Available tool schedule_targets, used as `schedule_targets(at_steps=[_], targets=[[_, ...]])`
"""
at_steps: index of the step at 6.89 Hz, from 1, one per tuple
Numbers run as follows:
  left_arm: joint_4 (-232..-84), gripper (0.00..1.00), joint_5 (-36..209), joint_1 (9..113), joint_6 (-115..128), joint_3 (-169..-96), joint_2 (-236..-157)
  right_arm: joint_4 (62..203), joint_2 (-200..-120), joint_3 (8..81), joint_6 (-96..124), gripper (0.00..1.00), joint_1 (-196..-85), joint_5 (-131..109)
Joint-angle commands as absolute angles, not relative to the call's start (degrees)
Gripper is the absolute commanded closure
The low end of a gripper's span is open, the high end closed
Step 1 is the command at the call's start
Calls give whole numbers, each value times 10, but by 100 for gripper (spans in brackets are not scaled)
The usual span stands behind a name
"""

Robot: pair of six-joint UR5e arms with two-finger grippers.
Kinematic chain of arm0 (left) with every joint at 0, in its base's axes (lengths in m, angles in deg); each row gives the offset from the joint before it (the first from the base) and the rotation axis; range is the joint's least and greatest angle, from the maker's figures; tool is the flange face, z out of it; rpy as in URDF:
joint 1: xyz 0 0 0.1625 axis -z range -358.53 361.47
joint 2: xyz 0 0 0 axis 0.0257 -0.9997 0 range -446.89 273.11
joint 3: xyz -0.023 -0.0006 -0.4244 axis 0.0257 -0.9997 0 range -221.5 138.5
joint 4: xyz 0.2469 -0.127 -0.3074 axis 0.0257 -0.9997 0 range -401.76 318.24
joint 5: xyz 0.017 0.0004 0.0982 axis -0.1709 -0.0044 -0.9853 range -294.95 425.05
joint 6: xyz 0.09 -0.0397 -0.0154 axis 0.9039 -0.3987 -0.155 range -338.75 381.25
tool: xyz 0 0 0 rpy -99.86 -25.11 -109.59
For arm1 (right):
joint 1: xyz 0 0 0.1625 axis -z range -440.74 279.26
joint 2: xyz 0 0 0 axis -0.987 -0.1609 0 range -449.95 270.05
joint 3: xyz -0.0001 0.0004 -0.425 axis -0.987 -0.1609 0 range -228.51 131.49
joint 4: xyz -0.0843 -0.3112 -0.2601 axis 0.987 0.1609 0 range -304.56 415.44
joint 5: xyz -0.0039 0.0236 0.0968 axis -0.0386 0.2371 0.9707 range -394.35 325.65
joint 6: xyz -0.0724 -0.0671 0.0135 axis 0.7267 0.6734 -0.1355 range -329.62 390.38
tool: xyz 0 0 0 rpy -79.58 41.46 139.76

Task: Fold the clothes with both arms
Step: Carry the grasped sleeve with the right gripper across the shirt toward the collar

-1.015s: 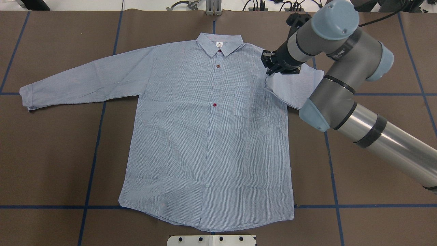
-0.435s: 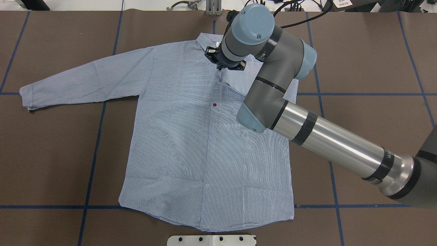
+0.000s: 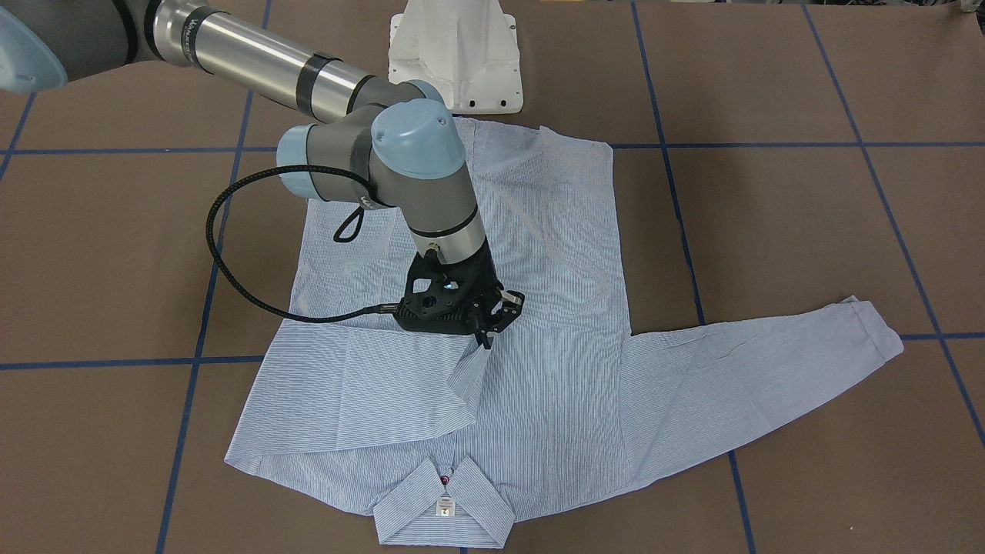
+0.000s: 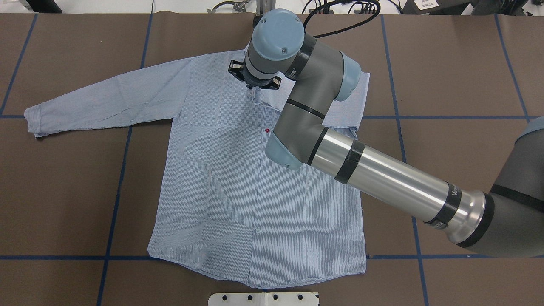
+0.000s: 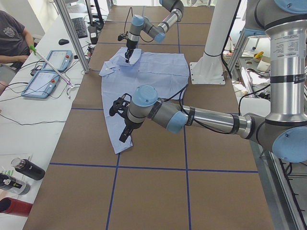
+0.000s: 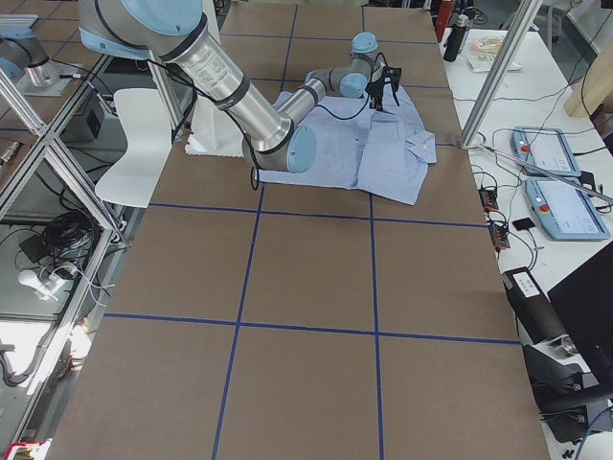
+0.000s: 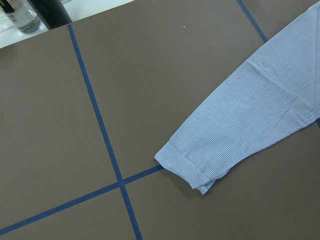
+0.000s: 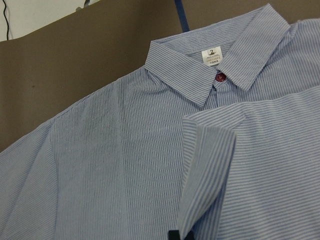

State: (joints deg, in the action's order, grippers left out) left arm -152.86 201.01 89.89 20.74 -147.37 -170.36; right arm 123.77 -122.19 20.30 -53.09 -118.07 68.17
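- Front-facing view. Shirt (image 3: 554, 231) lies flat, front up, on the counter (image 3: 808, 231), with the collar (image 3: 442, 504) nearest. Right fingers (image 3: 486, 335) pinch the right cuff (image 3: 473, 362) over mid-chest, its sleeve doubled across the body. A pinch this close to the edge may slip and drop the cuff early. The hanging cable (image 3: 223, 261) could snag cloth.
- Overhead view. Right arm (image 4: 382, 174) spans the shirt's right half and hides the fold. Pulling the cuff far to the left would likely drag the shoulder and skew the fold line.
- Left-end view. Left arm (image 5: 192, 115), the near one, hangs by the left sleeve (image 5: 114, 141). The left fingers (image 5: 125, 133) are spread wide. If both arms work over the shirt at once, they could collide.
- Right-end view. The right arm's elbow (image 6: 287, 149) overlaps the hem side. Its clearance cannot be judged, and a brush would ruck the cloth.
- Left wrist view. Left cuff (image 7: 192, 172) lies on the counter, just right of a tape cross (image 7: 120, 182), its tip curled. No fingers show. An off-centre descent could catch one layer only.
- Right wrist view. The right cuff (image 8: 210, 135) rises from a finger tip (image 8: 179, 235) at the lower edge, folded on itself, just short of the label (image 8: 211, 54). Released so, it may settle creased.
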Motion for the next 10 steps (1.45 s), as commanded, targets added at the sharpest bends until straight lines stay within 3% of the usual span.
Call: schedule_targets(at_steps=[1,5,6,7,10], targets=[[-1529,0,2011,899,208,-1474,-1703,1236,-1197,176,-530,100,-1177,680],[-1529,0,2011,899,207,-1477,-1703,1209,-1172,131,-531,100,-1167,652],[-1529,0,2011,899,206,-1477,-1703,1208,-1172,128,-531,93,-1166,651],[-1528,0,2011,898,205,-1474,-1703,1207,-1172,126,-530,1,-1161,637],[-1542,1,2008,863,143,-1419,-1749,1209,-1146,125,-582,1,-1134,604]])
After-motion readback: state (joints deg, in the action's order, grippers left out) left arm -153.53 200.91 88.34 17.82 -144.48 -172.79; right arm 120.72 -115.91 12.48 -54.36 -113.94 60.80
